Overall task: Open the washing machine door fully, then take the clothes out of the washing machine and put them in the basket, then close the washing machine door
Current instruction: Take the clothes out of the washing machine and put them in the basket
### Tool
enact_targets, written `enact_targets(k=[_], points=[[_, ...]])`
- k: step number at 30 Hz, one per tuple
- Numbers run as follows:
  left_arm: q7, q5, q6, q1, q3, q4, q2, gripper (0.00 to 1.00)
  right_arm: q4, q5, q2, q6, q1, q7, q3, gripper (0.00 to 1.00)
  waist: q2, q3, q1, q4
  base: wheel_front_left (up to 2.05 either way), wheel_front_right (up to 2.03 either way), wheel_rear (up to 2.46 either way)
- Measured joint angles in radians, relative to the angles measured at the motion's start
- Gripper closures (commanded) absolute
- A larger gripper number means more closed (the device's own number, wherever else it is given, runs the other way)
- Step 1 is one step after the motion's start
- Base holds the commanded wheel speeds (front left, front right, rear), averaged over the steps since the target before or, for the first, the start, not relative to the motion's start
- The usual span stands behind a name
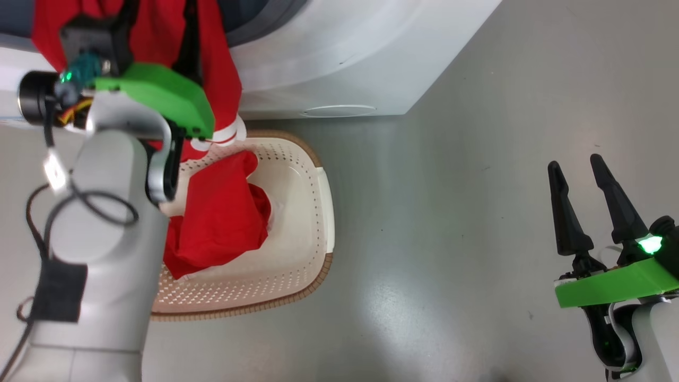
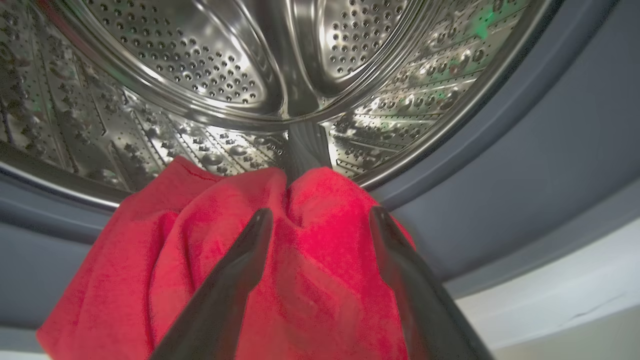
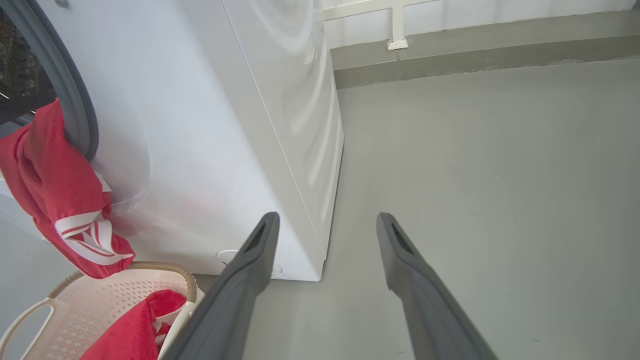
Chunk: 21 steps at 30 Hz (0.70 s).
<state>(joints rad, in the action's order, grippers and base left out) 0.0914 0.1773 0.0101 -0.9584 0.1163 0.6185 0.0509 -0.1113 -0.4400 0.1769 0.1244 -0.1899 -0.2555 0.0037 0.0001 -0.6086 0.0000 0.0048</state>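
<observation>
One glossy grey floor (image 1: 451, 212) bears the basket (image 1: 324, 212).

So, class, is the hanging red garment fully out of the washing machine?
Partly in: the red garment drapes over the grey ring, hanging toward the basket.

The drum (image 2: 200, 75) is polished steel, perforated; the ring (image 2: 525, 165) matt grey rubber; the clothes (image 2: 320, 290) soft, fuzzy red cloth. The basket (image 1: 302, 175) is smooth cream plastic with a woven-look brown rim; the washing machine (image 3: 210, 125) glossy white; the floor (image 1: 451, 239) smooth, faintly shiny.
</observation>
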Motion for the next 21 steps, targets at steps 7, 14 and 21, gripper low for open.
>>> enact_targets(k=[7, 14, 21], points=[[-0.065, -0.006, 0.017, -0.154, 0.012, 0.250, 0.007, 0.00, 0.000, 0.000, -0.001, 0.000, -0.022, 0.000, 0.002, 0.00, 0.0000, -0.016, 0.0000, -0.016, 0.00, 0.00, 0.00], [-0.052, 0.000, 0.017, -0.248, 0.009, 0.414, 0.010, 0.39, 0.000, 0.000, -0.002, 0.000, -0.023, 0.000, 0.000, 0.00, 0.0000, -0.025, 0.0000, -0.019, 0.00, 0.00, 0.00], [0.036, 0.019, 0.016, -0.275, 0.001, 0.513, 0.010, 1.00, 0.000, 0.000, -0.005, 0.000, -0.024, 0.000, -0.002, 0.00, 0.0000, -0.018, 0.0000, -0.022, 0.00, 0.00, 0.00]])
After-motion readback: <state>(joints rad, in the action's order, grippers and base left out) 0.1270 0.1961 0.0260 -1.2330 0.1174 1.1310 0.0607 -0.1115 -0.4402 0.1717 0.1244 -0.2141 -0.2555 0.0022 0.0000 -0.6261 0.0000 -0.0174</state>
